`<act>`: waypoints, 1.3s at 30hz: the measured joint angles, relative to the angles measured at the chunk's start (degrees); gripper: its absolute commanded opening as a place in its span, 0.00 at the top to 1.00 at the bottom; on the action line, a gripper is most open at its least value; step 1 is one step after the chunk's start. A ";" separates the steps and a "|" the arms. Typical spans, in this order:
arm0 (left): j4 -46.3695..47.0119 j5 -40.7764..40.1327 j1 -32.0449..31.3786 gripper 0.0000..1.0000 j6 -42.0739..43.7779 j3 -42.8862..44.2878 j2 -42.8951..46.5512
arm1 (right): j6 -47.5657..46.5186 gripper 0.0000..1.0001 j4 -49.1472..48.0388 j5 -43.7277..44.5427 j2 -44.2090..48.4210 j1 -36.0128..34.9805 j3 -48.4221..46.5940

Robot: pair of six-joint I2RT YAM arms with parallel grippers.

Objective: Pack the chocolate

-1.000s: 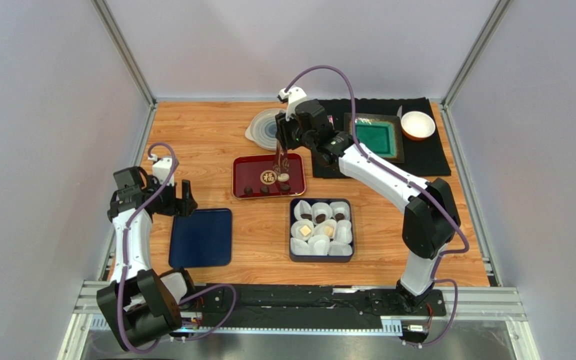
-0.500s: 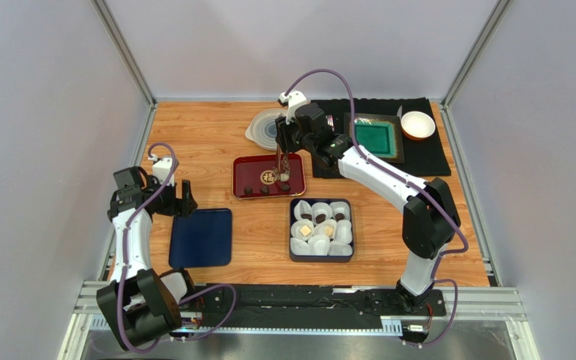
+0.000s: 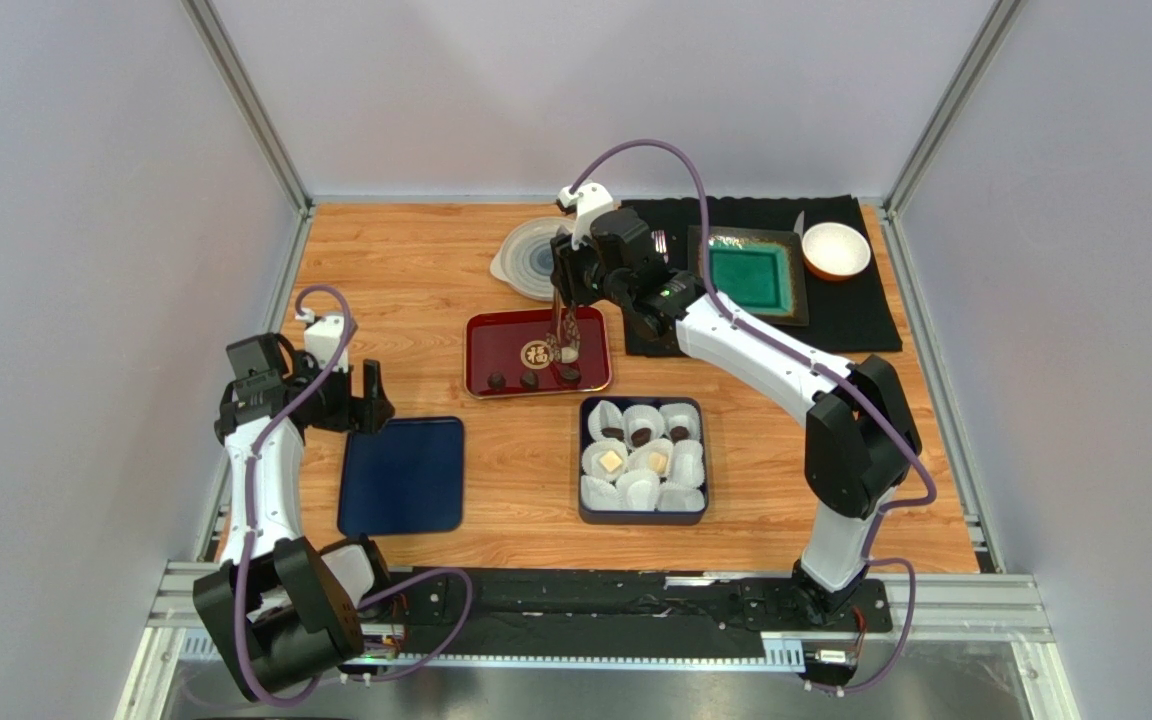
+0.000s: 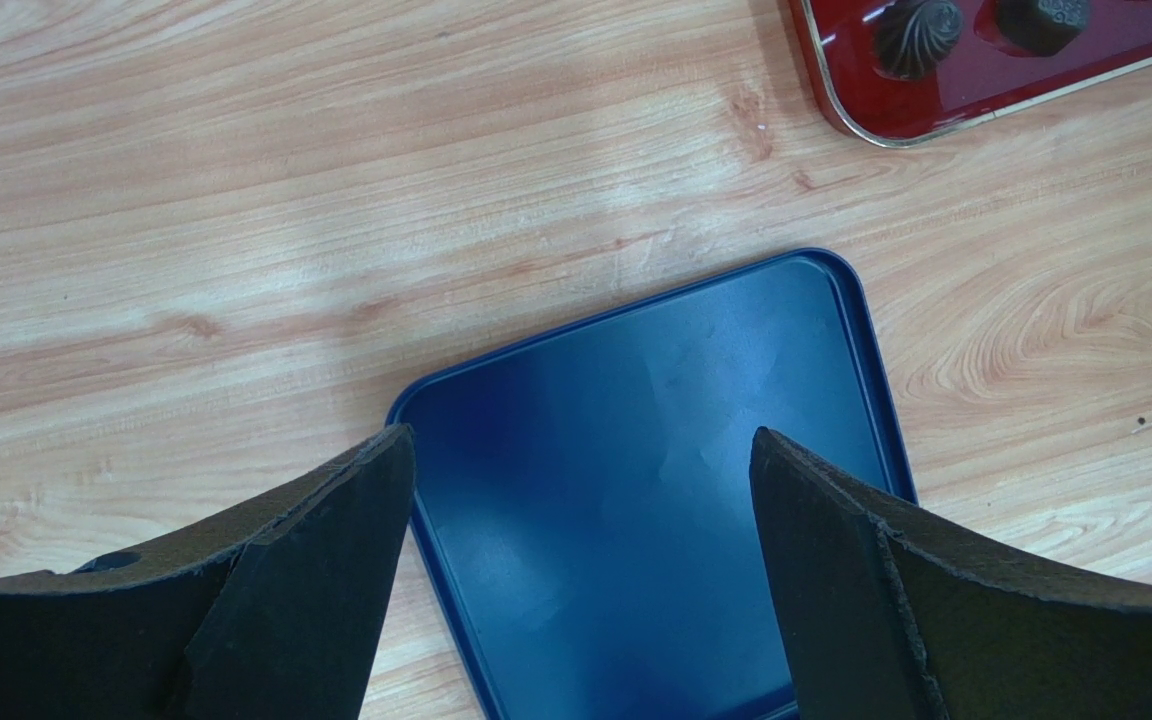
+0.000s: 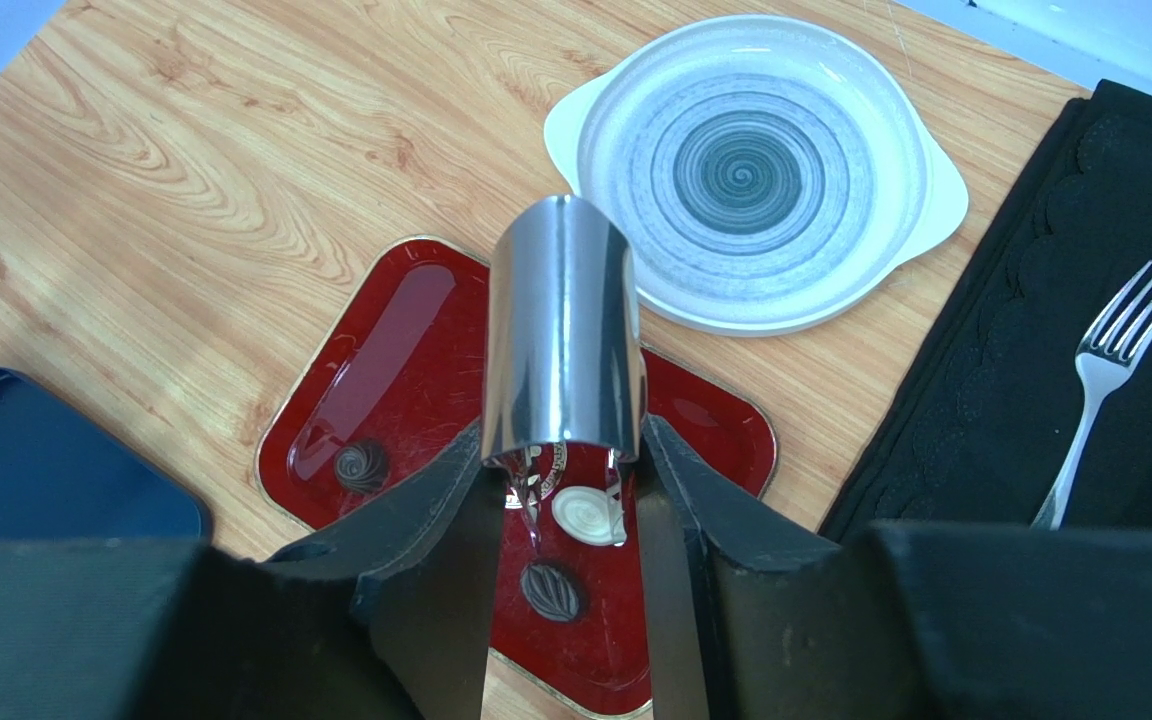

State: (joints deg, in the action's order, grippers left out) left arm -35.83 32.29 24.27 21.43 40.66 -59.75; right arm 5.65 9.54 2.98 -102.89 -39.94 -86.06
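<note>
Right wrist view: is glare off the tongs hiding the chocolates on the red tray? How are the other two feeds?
Right wrist: the tongs are mirror-bright and the red tray shows reflections, yet the white chocolate near the tips and the dark chocolate beside it read sharp. Left wrist: sharp, only a soft sheen on the blue tray. Top: even light, pieces tiny.

text: 福 | sign: gold round emblem on red tray, reads 福
</note>
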 measured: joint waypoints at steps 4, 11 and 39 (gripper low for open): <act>0.00 -0.02 0.13 0.10 0.00 0.00 0.00 | -0.42 0.62 0.07 0.00 0.00 0.00 -0.04; 0.00 -0.02 0.20 0.10 0.00 0.00 0.00 | -1.42 0.62 1.73 0.11 0.00 0.00 -0.98; 0.00 -0.04 0.83 0.10 0.96 0.00 0.00 | -2.05 0.61 4.44 -0.44 0.02 0.02 -2.05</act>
State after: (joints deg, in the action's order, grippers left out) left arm -35.83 32.25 25.10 22.39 40.66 -59.75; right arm 3.60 13.98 2.55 -102.87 -39.92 -88.12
